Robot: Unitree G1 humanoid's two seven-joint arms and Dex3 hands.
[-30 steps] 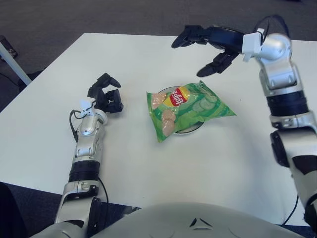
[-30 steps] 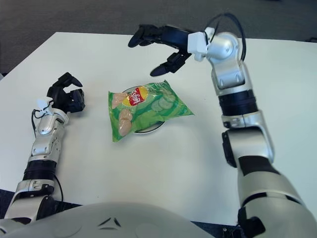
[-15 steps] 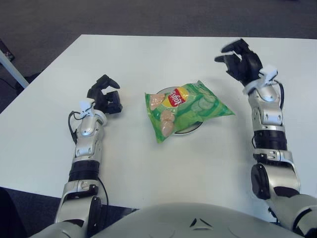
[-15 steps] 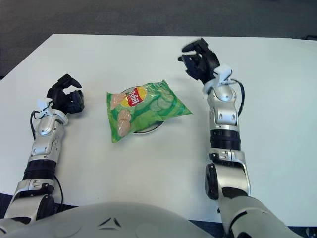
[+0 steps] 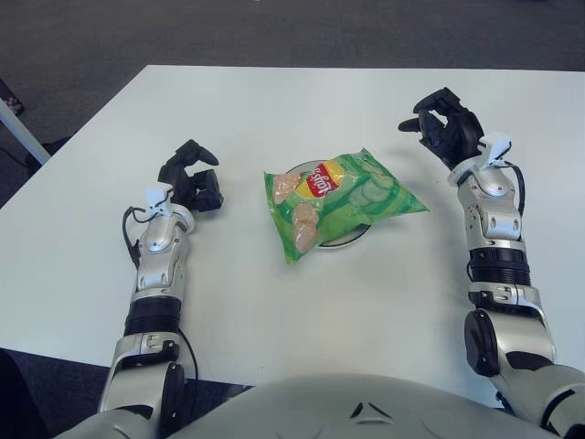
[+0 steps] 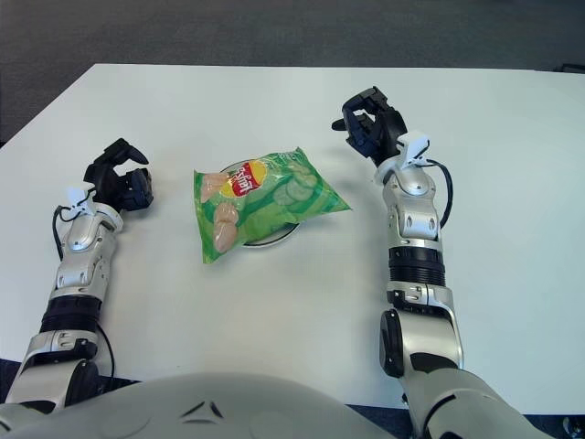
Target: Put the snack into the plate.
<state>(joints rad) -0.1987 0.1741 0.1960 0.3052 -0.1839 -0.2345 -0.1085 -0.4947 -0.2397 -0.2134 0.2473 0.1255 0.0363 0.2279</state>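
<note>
A green snack bag [image 5: 340, 201] with a red and yellow logo lies on top of a small white plate [image 5: 358, 238] at the middle of the white table. The bag covers most of the plate. My right hand [image 5: 441, 131] is to the right of the bag and apart from it, with fingers loosely curled and nothing in them. My left hand [image 5: 192, 181] rests on the table to the left of the bag, fingers curled and empty.
The white table [image 5: 292, 302] ends at a far edge along the top and a slanted left edge. Dark carpet lies beyond. My own grey body shows at the bottom.
My right arm has drawn back from above the far side of the bag to the right side of the table, and its fingers have curled in. The left hand has not moved.
</note>
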